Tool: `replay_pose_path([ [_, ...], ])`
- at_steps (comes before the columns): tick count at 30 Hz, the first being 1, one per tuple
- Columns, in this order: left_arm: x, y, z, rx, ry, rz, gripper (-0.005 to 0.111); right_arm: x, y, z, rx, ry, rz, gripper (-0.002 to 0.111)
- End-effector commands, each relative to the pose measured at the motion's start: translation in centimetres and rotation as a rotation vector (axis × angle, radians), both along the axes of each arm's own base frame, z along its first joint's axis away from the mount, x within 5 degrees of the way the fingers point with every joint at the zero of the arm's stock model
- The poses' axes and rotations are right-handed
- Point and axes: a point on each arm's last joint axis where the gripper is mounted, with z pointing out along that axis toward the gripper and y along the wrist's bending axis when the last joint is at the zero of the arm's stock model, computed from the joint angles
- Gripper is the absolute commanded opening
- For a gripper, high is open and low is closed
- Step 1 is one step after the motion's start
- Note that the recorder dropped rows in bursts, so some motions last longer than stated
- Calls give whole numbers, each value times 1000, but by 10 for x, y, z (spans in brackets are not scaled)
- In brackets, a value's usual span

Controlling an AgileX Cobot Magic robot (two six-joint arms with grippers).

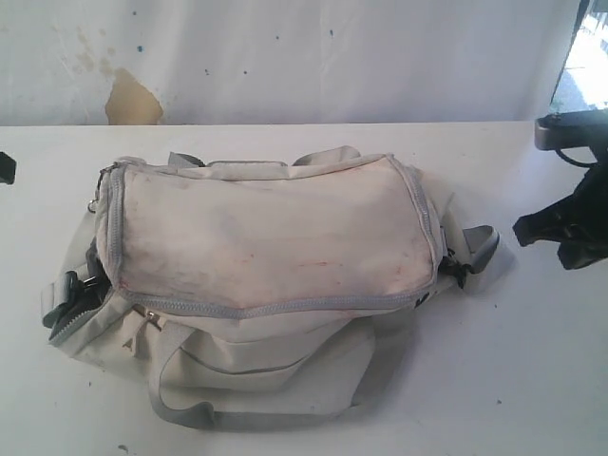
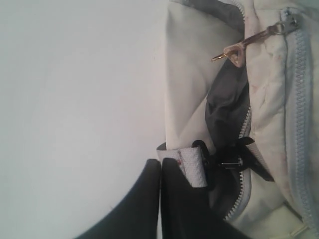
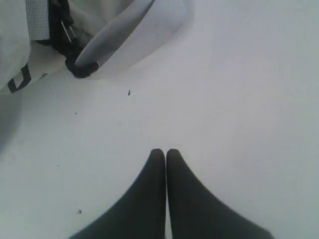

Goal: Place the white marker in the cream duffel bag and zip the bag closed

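Two grippers: left gripper (image 2: 160,162) and right gripper (image 3: 165,152) were both clenched, black fingers pressed tip to tip, with nothing between them.
Cream duffel bag (image 1: 275,228): lay on its side on the white table (image 1: 532,380), between the two grippers, with faint reddish stains across its broad upper panel.
Left gripper, place: just beside one end of the bag, fingertips close to a short grey webbing tab (image 2: 192,167) and a black clip (image 2: 233,162); whether they touched the tab could not be told.
End zipper (image 2: 244,189): beyond the left gripper's tips its teeth stood parted, with dark lining showing in the gap.
Zipper pull (image 2: 249,42): a metal tab farther from the left gripper, hanging loose at the grey zipper's corner.
Right gripper, place: over bare table, well apart from the bag's other end.
Grey strap (image 3: 124,35): curled on the table ahead of the right gripper, ending by a second black clip (image 3: 62,30).
Top zipper (image 1: 285,306): looked closed along the long front edge.
White marker: not visible in any view; whether it was inside the bag could not be told.
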Motion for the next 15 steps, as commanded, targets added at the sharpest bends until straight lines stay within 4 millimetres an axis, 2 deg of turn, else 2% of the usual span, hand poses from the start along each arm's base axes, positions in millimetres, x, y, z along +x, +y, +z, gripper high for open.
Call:
replay_pose_path([
  [1, -2, 1, 1, -7, 2, 15, 0, -3, -3, -4, -11, 25, -13, 0],
  [8, -5, 1, -10, -3, 16, 12, 0, -8, -15, -13, 15, 49, -74, 0],
  [15, -6, 4, -10, 49, 18, -18, 0, -9, -12, -13, 52, 52, -86, 0],
])
